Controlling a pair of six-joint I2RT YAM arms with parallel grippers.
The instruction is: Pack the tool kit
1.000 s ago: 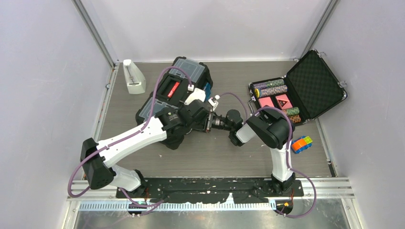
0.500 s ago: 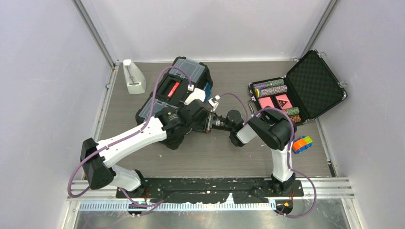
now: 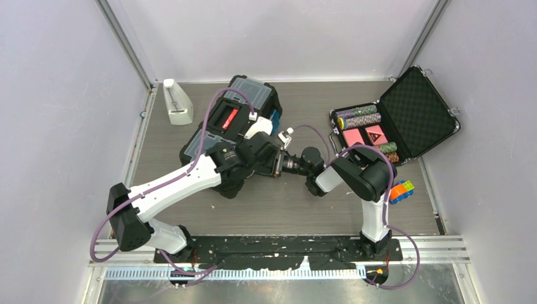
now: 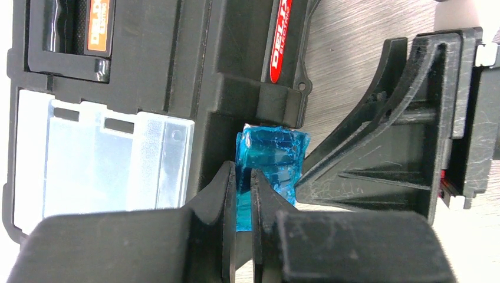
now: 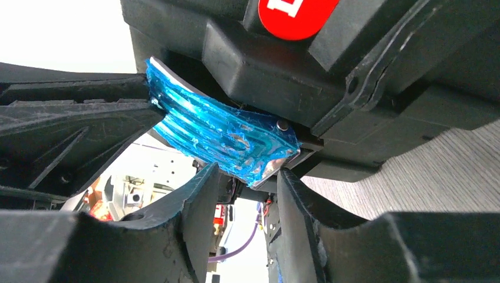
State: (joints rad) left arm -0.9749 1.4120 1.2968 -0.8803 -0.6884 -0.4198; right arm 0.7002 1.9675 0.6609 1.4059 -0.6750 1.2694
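Toolbox [image 3: 244, 101] lies lid-up in the far-left part of the desk, short of the far edge and well apart from the open chip case [image 3: 405, 114] by the far-right corner. We read its long axis as a diagonal, one end aimed at the far edge and the other at the near-left corner. The red-labelled handle [image 3: 228, 118] lies along that line, and the latch side is turned toward the right edge. Both claws meet on that side at one blue latch [image 4: 268, 156], and we judge this is to fasten the closed lid. Our left claw [image 4: 243, 174] reaches over the lid and is almost closed, pinching a thin edge of the latch, probably to steady it. Our right claw [image 5: 247, 174] comes in low from the opposite side, part-way open, its tips bracketing the latch's free end. We see no clamping there, so it looks set to push or hook the flap. Working from both sides likely stops the box sliding.
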